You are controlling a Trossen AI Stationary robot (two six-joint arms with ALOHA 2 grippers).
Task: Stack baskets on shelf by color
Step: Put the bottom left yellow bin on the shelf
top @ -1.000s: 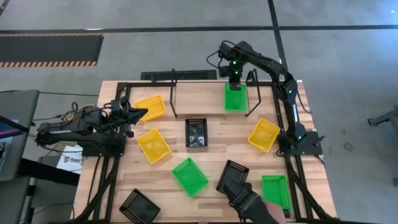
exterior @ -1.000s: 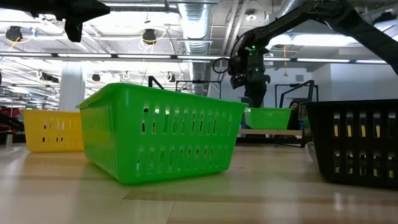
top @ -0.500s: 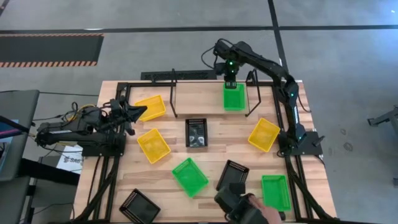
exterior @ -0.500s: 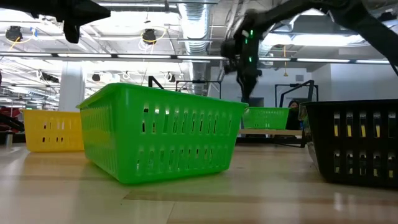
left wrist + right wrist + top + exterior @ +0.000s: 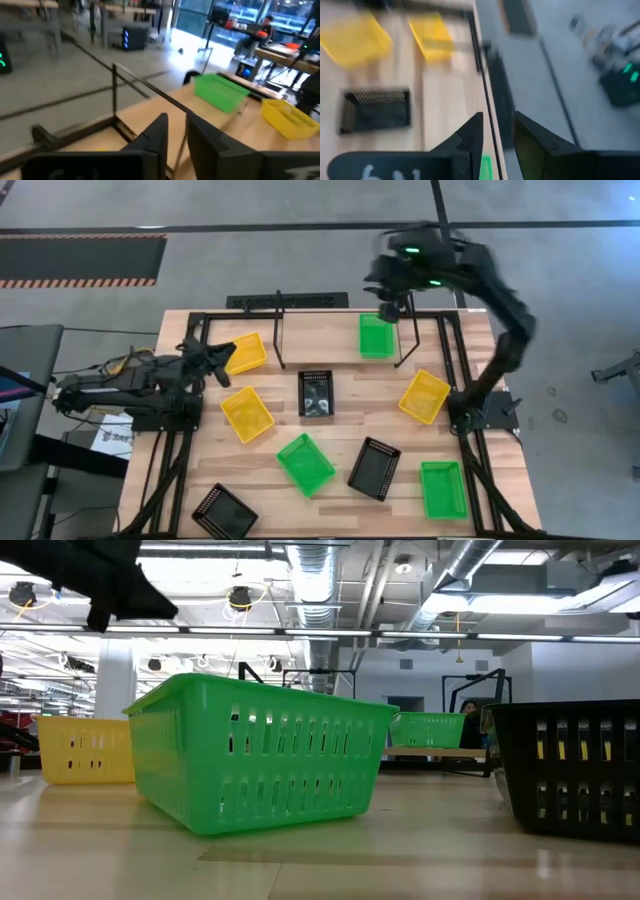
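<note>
- One green basket (image 5: 376, 335) is seen lying on the shelf (image 5: 330, 330) at the far edge of the bench (image 5: 330, 435), toward the shelf's right end; nothing is stacked in it.
- The right end effector (image 5: 390, 311) is found above the far right corner of that basket, raised clear of it and blurred; in the right wrist view its fingers (image 5: 470, 132) are parted by a narrow gap with nothing between them.
- The other baskets lie scattered on the bench, off the shelf: a yellow basket (image 5: 245, 352) near the shelf's left legs, a second yellow one (image 5: 246, 414) in front of it, and a third yellow one (image 5: 424, 396) at the right side.
- A black basket (image 5: 315, 393) is placed mid-bench just in front of the shelf, another black one (image 5: 374, 468) nearer the front, and a third black one (image 5: 224, 511) at the front left corner.
- A second green basket (image 5: 305, 464) is set front of centre, and a third green one (image 5: 443, 488) at the front right.
- The left end effector (image 5: 212, 356) is held at the left side, just beside the yellow basket near the shelf's legs, well apart from the green basket on the shelf; in the left wrist view its fingers (image 5: 157, 135) are slightly parted and hold nothing.
- In the low view the nearest green basket (image 5: 260, 750) fills the middle, and the shelved green one (image 5: 430, 728) is seen far behind it.
</note>
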